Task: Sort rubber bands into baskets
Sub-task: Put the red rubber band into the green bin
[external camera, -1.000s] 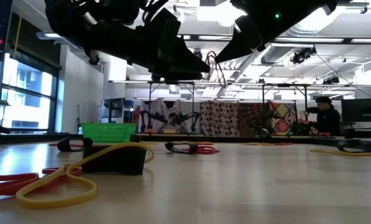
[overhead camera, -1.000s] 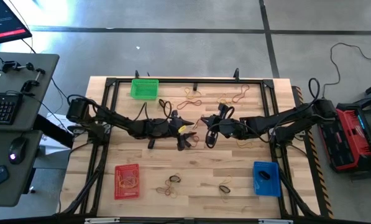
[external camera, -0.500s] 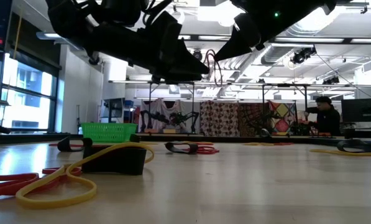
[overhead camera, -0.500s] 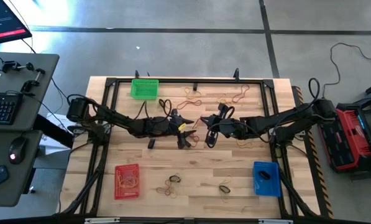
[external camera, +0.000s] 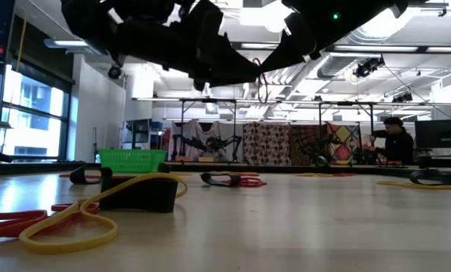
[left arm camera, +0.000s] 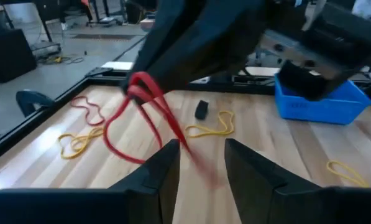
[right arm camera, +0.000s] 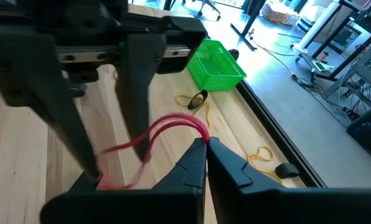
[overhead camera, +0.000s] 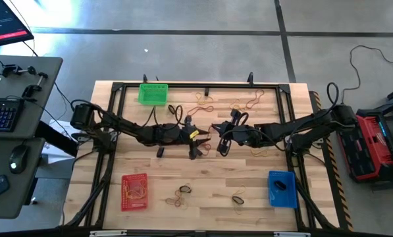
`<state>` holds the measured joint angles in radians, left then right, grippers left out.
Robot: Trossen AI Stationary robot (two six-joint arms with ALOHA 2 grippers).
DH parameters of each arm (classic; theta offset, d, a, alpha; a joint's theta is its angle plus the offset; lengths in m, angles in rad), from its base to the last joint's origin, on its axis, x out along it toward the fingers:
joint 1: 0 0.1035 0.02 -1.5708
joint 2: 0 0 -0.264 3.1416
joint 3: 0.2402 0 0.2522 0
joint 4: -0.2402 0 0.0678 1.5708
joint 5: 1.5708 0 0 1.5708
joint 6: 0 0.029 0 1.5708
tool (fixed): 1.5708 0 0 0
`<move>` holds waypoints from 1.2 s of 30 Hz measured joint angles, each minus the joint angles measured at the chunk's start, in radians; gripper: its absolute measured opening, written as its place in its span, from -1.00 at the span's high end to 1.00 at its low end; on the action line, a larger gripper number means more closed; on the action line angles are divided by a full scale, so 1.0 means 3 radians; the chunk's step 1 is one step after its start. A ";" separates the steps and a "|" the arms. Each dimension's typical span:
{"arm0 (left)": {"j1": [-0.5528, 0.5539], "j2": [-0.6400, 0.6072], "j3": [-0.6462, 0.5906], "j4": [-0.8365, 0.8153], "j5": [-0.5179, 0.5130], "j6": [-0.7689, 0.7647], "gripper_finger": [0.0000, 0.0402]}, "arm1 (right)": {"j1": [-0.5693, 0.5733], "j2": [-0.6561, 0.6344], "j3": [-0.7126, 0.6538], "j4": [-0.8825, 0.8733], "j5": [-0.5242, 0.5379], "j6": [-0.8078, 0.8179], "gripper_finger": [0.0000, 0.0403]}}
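My right gripper (right arm camera: 207, 152) is shut on a red rubber band (right arm camera: 166, 127) above the table's middle (overhead camera: 217, 135). My left gripper (left arm camera: 201, 168) is open and faces it (overhead camera: 195, 145). Its fingers (right arm camera: 138, 81) stand at the band's free loop (left arm camera: 141, 118). A green basket (overhead camera: 152, 93) sits at the far left, a red basket (overhead camera: 134, 191) at the near left and a blue basket (overhead camera: 282, 188) at the near right. Loose bands lie at the far middle (overhead camera: 203, 99) and the near middle (overhead camera: 182, 194). My right gripper pinches one end of the red band (right arm camera: 199, 132) between its two shut fingers. The band is lifted clear of the table, and its loop reaches out toward my left gripper. My left gripper's fingers stand at the loop (left arm camera: 179, 146); I cannot tell whether they touch it.
A black frame (overhead camera: 203, 85) runs round the wooden table. More bands lie at the far right (overhead camera: 249, 102), under the right arm (overhead camera: 259, 151) and near the front edge (overhead camera: 239, 197). In the low view a yellow band (external camera: 66, 227) and a black one (external camera: 138, 193) lie close.
My left gripper has risen a little and gone toward the red band that my right gripper holds. My right gripper has stayed shut on the band.
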<state>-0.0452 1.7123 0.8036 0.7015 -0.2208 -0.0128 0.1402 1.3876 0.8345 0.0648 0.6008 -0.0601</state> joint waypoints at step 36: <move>0.0284 -0.1302 -0.0004 -0.1757 -0.0943 0.0493 1.00 | 0.0000 0.0000 0.0000 -0.0128 -0.0034 0.0289 0.15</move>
<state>0.0400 1.3216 0.8024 0.1744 -0.5037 0.1352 0.1402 1.3876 0.8345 0.0263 0.5907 0.0265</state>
